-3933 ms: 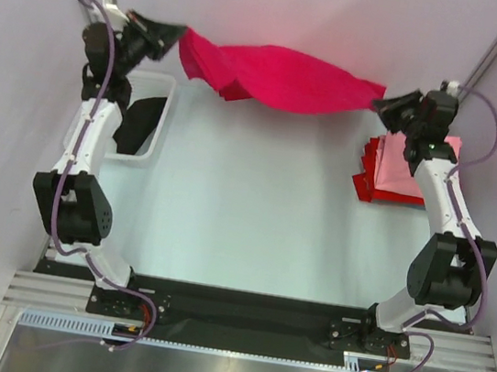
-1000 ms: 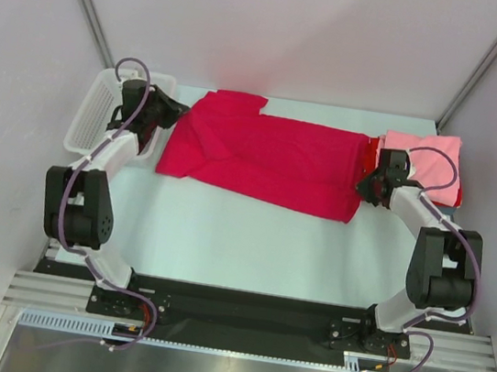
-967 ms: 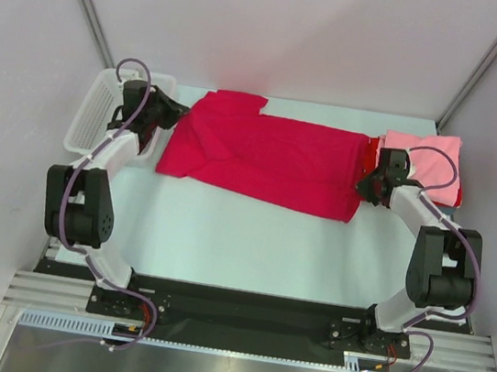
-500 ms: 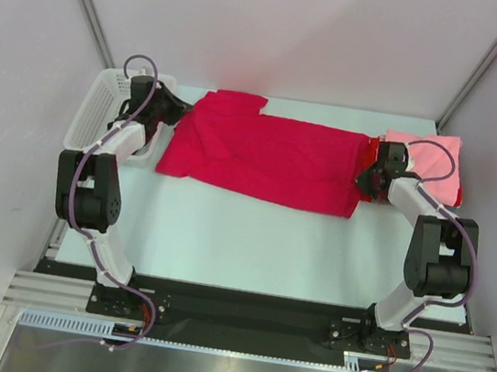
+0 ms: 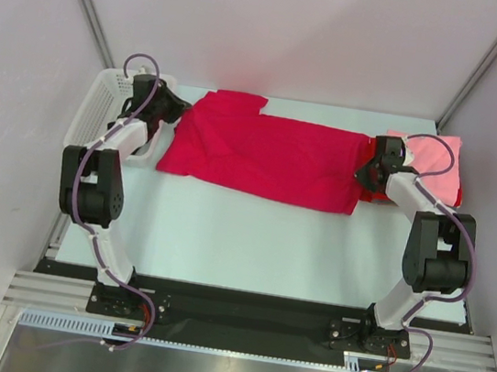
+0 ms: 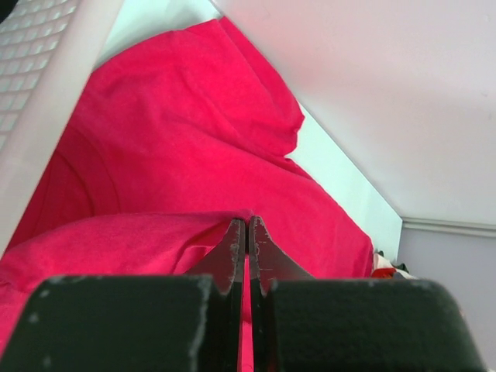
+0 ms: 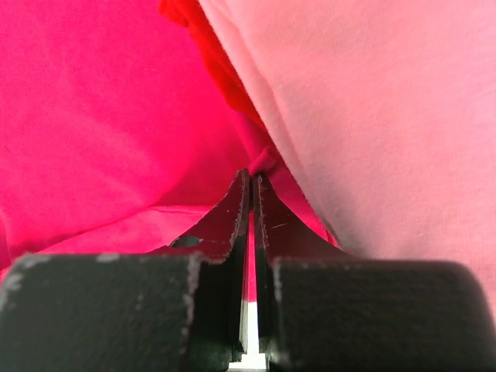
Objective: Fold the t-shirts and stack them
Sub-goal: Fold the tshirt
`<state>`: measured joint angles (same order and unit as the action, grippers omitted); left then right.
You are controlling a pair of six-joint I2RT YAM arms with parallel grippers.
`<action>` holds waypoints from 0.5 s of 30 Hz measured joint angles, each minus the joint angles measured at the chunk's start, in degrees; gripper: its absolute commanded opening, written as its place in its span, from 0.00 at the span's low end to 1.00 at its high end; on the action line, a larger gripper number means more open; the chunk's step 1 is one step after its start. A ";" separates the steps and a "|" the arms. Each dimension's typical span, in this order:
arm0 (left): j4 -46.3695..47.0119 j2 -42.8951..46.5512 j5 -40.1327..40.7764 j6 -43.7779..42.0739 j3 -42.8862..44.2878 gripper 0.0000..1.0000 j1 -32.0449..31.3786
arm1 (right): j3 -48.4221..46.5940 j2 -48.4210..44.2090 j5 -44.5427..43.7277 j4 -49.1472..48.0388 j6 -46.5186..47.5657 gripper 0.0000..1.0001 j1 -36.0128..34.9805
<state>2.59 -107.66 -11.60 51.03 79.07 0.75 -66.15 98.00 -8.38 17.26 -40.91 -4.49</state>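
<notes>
The crimson-red t-shirt [image 5: 262, 156] lies spread flat across the far half of the table. My left gripper [image 5: 178, 109] is at its left edge, and in the left wrist view the gripper [image 6: 248, 222] is shut on a fold of the crimson cloth [image 6: 194, 116]. My right gripper [image 5: 362, 172] is at the shirt's right edge, shut on its hem [image 7: 252, 175]. A folded light pink t-shirt [image 5: 432, 161] lies at the far right, on a folded red one [image 7: 213, 58]. The pink shirt [image 7: 387, 101] touches my right fingers. The black t-shirt is hidden.
A white plastic basket [image 5: 92, 113] stands at the far left, right behind my left arm; its rim [image 6: 31, 93] fills the left wrist view's left side. Grey walls close the back and both sides.
The crimson shirt, earlier held stretched in the air between both grippers, now lies flat on the table. Over the last second both wrists shifted slightly toward the back.
</notes>
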 measured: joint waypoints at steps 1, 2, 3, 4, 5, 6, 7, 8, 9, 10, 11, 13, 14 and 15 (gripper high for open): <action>0.11 0.22 0.46 0.02 -0.48 0.00 0.00 | 0.00 0.00 -0.20 0.00 0.00 0.00 0.00; 0.11 0.39 0.66 0.04 -0.92 0.00 0.00 | 0.00 0.00 -0.26 0.00 0.00 0.00 0.00; 0.11 0.46 0.83 0.07 -1.20 0.00 0.00 | 0.00 0.00 -0.26 0.02 0.00 0.00 0.00; 0.13 0.46 0.92 0.11 -1.42 0.00 0.00 | 0.00 0.00 -0.26 0.02 -0.02 0.00 0.00; 0.11 0.46 0.94 0.17 -1.53 0.00 0.00 | 0.00 0.00 -0.28 0.02 -0.02 0.00 0.02; 0.11 0.48 0.96 0.37 -1.73 0.01 0.00 | 0.00 0.00 -0.42 0.02 -0.07 0.00 0.02; 0.11 0.59 1.03 0.50 -1.92 0.00 0.00 | 0.02 0.00 -0.57 0.04 -0.22 0.00 0.02; 0.55 1.03 1.22 0.66 -2.73 0.00 0.00 | 0.26 -0.09 -0.92 -0.09 -0.52 0.00 0.04; 0.90 1.73 1.53 1.03 -3.87 0.00 0.00 | 0.72 -0.28 -1.22 -0.22 -0.68 0.00 0.04; 1.18 2.71 2.01 1.20 -5.31 0.00 0.00 | 1.40 -0.61 -1.49 -0.31 -0.85 0.00 0.09; 1.40 3.72 2.38 1.49 -6.73 0.00 0.00 | 1.92 -0.85 -1.57 -0.31 -0.92 0.00 0.13; 1.55 4.92 2.67 1.57 -7.98 0.00 0.00 | 2.62 -1.11 -1.73 -0.20 -1.07 0.00 0.24; 1.62 5.22 2.69 1.62 -8.11 0.00 0.00 | 2.62 -1.11 -1.73 -0.17 -1.09 0.00 0.24; 1.90 5.38 2.71 1.70 -8.11 0.00 0.00 | 2.62 -1.11 -1.70 -0.20 -1.09 0.00 0.24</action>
<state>4.49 -102.28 -8.88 52.73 70.96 0.75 -63.53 96.88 -10.09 17.06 -42.00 -4.25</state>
